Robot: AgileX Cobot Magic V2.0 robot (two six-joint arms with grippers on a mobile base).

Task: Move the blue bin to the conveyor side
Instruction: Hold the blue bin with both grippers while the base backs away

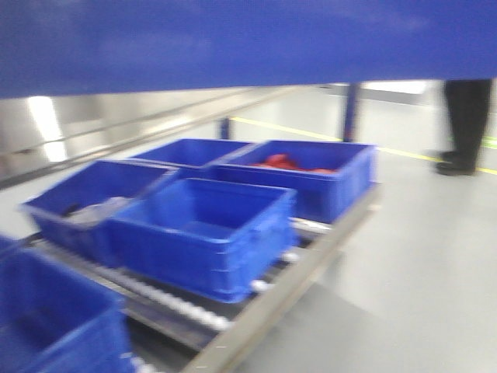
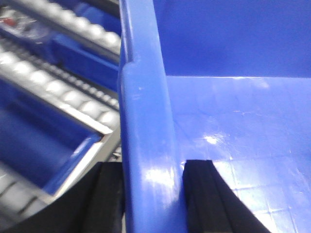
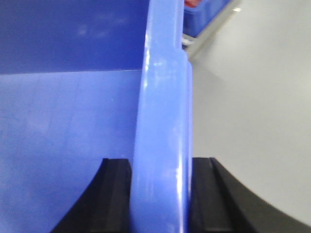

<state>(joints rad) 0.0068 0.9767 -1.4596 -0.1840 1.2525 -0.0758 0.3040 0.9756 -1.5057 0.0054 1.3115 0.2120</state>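
The bin [image 2: 146, 126] is clamped at opposite rims, left fingers [image 2: 204, 194] and right fingers [image 3: 114, 194] closed astride each. Its length is judged crosswise between them.

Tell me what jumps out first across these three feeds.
The blue bin fills the top of the front view, blocking much of it. In the wrist views the left hand and right hand are each shut on its thick rim. Below, more blue crates sit on a roller line, the far right one holding something red.
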